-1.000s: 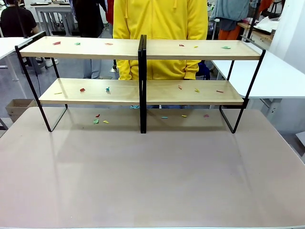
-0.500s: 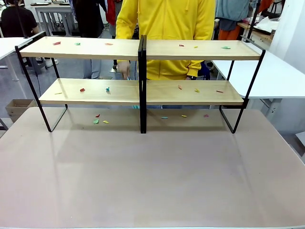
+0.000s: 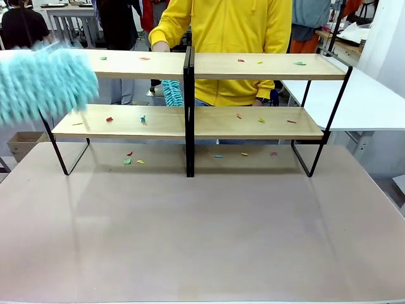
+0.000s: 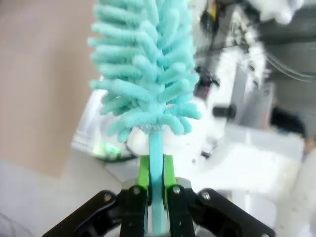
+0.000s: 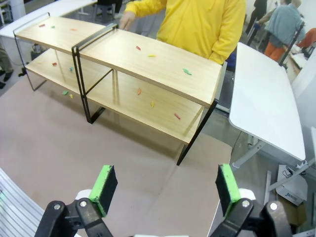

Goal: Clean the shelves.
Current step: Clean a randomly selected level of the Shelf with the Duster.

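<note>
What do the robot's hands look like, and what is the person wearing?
The right gripper is black with silver bolts and bright green pads on its jaws; the left gripper looks the same. The person wears a yellow top with long sleeves.

We see a person in a yellow hoodie (image 3: 221, 38) beyond the grey-brown tabletop (image 3: 202, 234), a white table (image 3: 373, 101) to the right and a cardboard box (image 3: 22, 144) on the floor at left.

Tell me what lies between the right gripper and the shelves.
Bare tabletop lies between the right gripper and the shelves, as the right wrist view shows.
</note>
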{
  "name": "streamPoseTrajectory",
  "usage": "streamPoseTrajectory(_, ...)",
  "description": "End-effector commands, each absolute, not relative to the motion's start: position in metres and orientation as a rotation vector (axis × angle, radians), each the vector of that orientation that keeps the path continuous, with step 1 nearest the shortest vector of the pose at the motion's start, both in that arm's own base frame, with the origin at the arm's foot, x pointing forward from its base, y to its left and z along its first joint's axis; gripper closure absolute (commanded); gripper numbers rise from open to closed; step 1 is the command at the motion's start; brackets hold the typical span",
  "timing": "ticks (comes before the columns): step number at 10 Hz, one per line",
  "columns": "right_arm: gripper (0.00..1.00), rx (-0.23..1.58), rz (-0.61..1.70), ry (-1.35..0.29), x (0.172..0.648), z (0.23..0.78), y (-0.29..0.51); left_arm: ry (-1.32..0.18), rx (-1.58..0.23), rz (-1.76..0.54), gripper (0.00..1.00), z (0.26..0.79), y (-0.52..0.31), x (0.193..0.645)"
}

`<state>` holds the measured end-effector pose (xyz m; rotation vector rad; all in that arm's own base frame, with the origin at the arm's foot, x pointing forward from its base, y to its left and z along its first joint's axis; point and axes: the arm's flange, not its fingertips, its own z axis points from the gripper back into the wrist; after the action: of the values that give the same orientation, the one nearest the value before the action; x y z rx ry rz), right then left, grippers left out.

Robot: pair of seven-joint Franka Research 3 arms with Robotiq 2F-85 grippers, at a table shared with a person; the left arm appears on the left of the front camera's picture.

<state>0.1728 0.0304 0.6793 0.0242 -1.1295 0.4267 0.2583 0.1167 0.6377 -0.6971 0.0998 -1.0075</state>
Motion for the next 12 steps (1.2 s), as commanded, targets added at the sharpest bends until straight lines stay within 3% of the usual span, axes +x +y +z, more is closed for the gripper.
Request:
streamPoseTrajectory(1,0.0,0.032,0.427,-1.131,0.173,0.68,0.029,0.454,-0.425,-1.283,0.88,0.59,0.09,0.247)
streamPoseTrajectory(2,0.0,0.032,0.427,-1.131,0.173,0.68,0.029,0.502,-0.519,-1.162,0.88,0.563,0.069,0.263)
streamPoseTrajectory(3,0.0,0.032,0.427,-1.131,0.173,0.68,0.029,0.427,-0.538,-0.875,0.88,0.56,0.066,0.279)
streamPoseTrajectory(4,0.0,0.032,0.427,-1.131,0.173,0.68,0.029,0.407,-0.579,-1.132,0.88,0.582,0.072,0.253)
streamPoseTrajectory(5,0.0,0.032,0.427,-1.131,0.173,0.68,0.029,0.47,-0.544,-1.06,0.88,0.559,0.061,0.263)
streamPoseTrajectory(8,0.0,0.032,0.427,-1.131,0.173,0.68,0.029,0.317,-0.465,-0.748,0.88,0.512,-0.009,0.356)
streamPoseTrajectory(10,0.0,0.032,0.427,-1.131,0.173,0.68,0.029,0.254,-0.526,-0.735,0.88,0.52,0.003,0.365)
streamPoseTrajectory(11,0.0,0.032,0.427,-1.131,0.173,0.68,0.029,0.366,-0.684,-0.932,0.88,0.546,0.038,0.341)
streamPoseTrajectory(12,0.0,0.032,0.427,-1.131,0.173,0.68,0.029,0.392,-0.666,-1.109,0.88,0.57,0.085,0.306)
